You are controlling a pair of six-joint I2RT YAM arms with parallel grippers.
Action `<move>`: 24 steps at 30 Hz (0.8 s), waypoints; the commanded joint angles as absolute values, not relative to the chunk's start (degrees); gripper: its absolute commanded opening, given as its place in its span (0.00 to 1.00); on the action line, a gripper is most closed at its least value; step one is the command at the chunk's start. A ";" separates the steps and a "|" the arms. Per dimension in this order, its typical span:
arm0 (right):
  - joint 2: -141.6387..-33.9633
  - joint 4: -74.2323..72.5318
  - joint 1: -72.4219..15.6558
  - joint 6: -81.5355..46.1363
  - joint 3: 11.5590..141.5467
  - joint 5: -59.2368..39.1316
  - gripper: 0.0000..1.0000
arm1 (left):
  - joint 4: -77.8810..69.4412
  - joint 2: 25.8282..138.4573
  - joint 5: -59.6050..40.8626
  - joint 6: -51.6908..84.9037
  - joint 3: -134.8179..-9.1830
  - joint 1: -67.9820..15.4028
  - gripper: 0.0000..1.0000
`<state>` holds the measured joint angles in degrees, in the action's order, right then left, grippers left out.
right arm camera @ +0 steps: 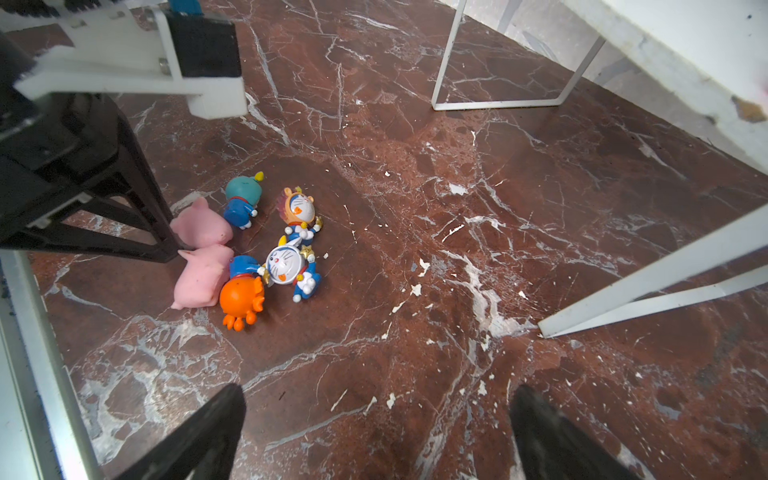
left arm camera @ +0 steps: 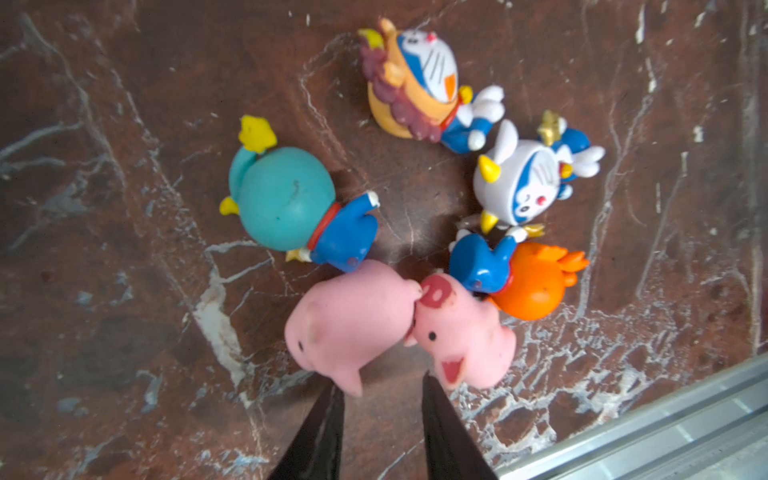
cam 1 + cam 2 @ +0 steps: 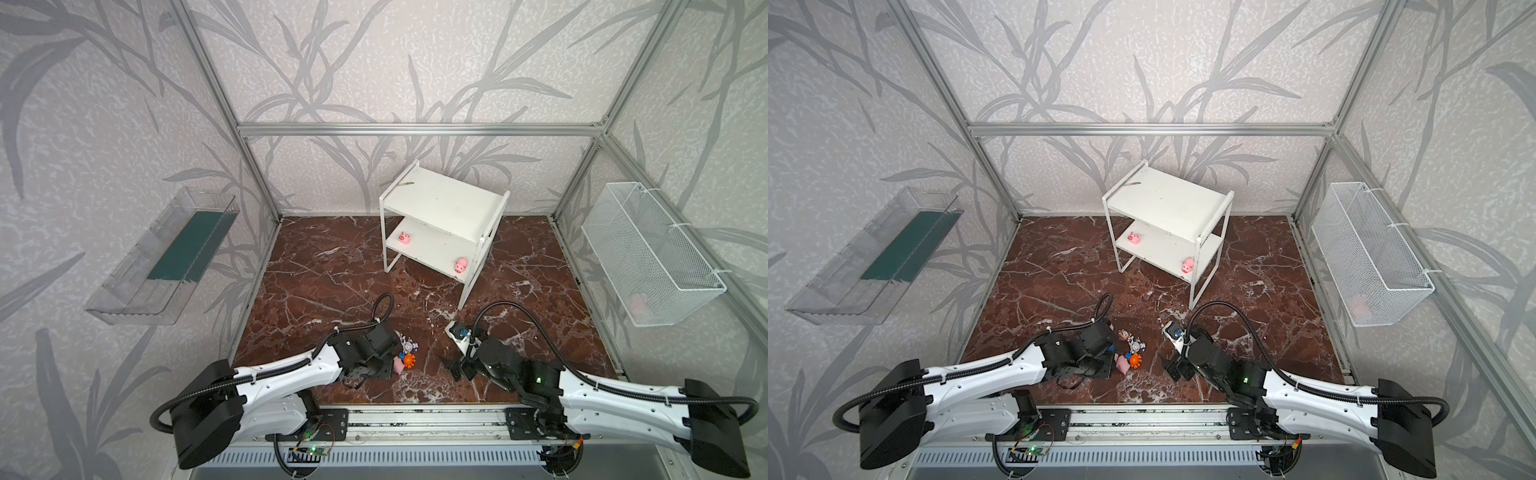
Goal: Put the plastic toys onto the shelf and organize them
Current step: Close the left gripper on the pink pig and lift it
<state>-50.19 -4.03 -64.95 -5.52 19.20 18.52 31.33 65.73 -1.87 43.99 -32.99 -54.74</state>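
Toys split between shelf and tabletop. White shelf (image 3: 441, 198), lower board: pink pig (image 3: 404, 237) at left end, second pig (image 3: 460, 265) at right front corner. Heap on marble tabletop (image 3: 316, 270) near front: third pig (image 2: 349, 324) touching fourth pig (image 2: 461, 332), beside four toppled blue figurines: teal-hooded (image 2: 286, 203), brown-maned (image 2: 411, 79), white-horned (image 2: 523, 178), orange-capped (image 2: 536, 286). Left gripper (image 2: 382, 382) just short of heap pigs, jaws narrowly apart, nothing between. Right gripper (image 1: 380, 390) well off heap, jaws wide, empty.
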 commanded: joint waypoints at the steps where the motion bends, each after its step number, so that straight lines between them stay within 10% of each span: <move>1: -50.65 -5.32 -65.12 -4.57 19.05 19.45 0.99 | 35.33 64.42 0.61 35.02 -37.08 -54.42 0.45; 8: -51.37 -5.37 -65.09 -3.39 19.85 19.60 0.99 | 36.20 66.09 0.03 27.16 -38.62 -53.06 0.57; 24: -50.00 -4.56 -65.05 -4.08 19.16 19.84 0.99 | 30.85 64.21 1.08 30.86 -32.06 -50.19 0.45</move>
